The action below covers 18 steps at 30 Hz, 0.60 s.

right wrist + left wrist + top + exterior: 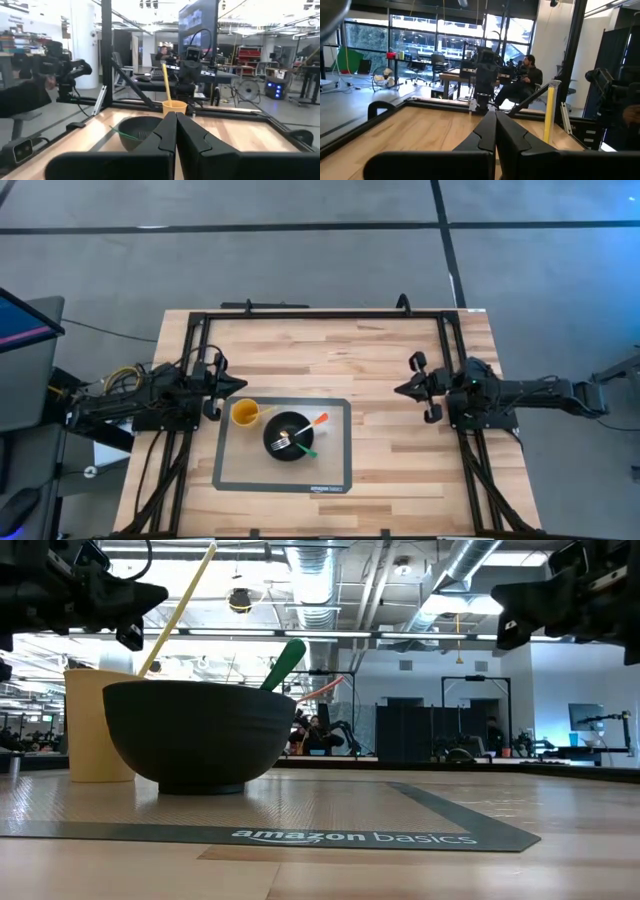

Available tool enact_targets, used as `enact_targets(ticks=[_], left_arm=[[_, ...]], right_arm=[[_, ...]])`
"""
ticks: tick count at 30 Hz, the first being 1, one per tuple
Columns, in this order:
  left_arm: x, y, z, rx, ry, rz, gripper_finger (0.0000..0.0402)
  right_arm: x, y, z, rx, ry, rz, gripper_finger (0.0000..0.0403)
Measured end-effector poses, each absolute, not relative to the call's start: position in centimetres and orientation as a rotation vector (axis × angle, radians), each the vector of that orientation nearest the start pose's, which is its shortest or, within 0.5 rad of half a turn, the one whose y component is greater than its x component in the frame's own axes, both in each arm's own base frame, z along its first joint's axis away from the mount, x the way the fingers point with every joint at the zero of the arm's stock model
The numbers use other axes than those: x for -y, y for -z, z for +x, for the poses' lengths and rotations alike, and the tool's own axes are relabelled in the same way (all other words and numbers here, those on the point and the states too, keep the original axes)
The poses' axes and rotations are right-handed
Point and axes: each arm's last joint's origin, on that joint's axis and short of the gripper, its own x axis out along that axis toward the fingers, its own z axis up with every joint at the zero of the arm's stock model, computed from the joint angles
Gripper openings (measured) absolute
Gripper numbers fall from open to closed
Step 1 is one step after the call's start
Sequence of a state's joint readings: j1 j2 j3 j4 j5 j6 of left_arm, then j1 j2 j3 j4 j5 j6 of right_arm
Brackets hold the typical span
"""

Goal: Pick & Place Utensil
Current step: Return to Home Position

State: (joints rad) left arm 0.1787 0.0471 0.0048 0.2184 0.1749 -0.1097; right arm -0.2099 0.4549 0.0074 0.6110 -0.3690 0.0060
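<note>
Left gripper (238, 387), fingers pressed together and empty, hangs just beside the yellow cup (245, 413) on the silicone mat's (232, 472) left side. The yellow straw (180, 609) leans in that cup. Next to the cup, the black bowl (268, 430) holds 2 utensils: an orange fork (319, 420) and a green utensil (306, 451). Right gripper (398, 390), likewise closed, is still moving, well apart.

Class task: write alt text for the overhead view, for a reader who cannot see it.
A round black bowl holding an orange fork and a green utensil sits on a grey silicone mat, a yellow cup beside it. The left gripper and right gripper are shut at either side.
</note>
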Motion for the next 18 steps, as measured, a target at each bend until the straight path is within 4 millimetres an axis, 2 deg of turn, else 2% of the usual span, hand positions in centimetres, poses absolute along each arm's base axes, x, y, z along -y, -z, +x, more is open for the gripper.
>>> enact_targets(ticks=[11, 18], left_arm=[[-1.3, -18.3, 9.8, 0.181, 0.005, -0.078, 0.0004], [-1.3, -18.3, 9.8, 0.181, 0.005, -0.078, 0.0004]], right_arm=[[1.6, -18.7, 10.3, 0.197, -0.122, 0.027, 0.0000], [1.3, -18.2, 9.5, 0.168, -0.001, 0.059, 0.0000]])
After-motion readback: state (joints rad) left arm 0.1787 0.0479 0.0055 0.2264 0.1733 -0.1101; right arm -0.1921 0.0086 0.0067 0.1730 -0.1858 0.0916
